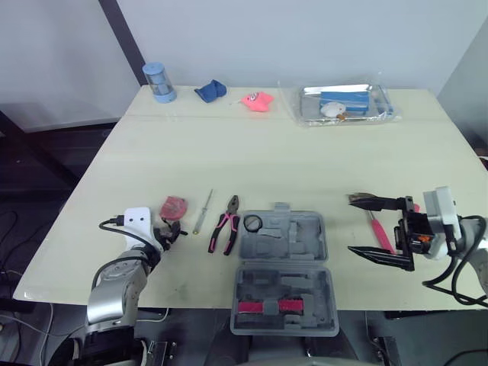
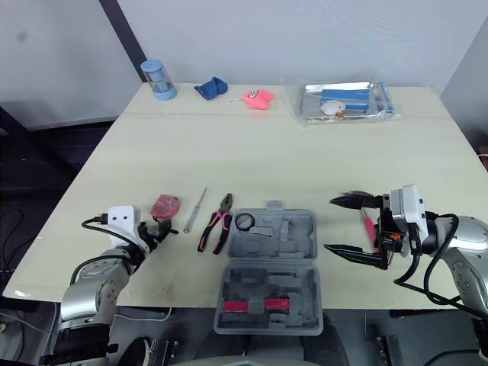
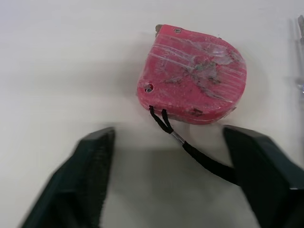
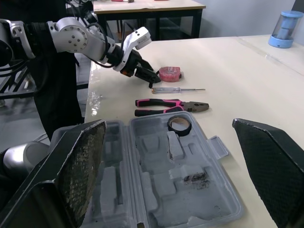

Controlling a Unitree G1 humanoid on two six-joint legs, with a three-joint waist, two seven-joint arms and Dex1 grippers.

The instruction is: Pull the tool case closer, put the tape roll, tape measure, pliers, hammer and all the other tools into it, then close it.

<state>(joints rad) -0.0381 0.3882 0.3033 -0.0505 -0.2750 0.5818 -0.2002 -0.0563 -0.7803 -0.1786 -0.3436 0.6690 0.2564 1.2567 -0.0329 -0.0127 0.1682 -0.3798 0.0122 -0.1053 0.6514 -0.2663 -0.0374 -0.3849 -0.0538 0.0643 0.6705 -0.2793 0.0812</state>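
Note:
The grey tool case (image 1: 299, 233) lies open at the table's front middle, with the black tape roll (image 1: 252, 223) in its far left corner. Left of it lie the pink-handled pliers (image 1: 226, 226), a thin screwdriver (image 1: 203, 211) and the red tape measure (image 3: 192, 88). My left gripper (image 1: 169, 231) is open just short of the tape measure, its fingers either side of the black strap. Right of the case, my right gripper (image 1: 352, 225) is open wide and empty. The pink-handled hammer (image 1: 379, 231) lies on the table well below it.
Along the far edge stand a blue cylinder (image 1: 158, 81), a blue cloth (image 1: 210, 91), a pink toy (image 1: 258, 101) and a clear bag with a tray (image 1: 343, 103). The case's lid overhangs the table's front edge and holds a pink strip (image 1: 267, 306).

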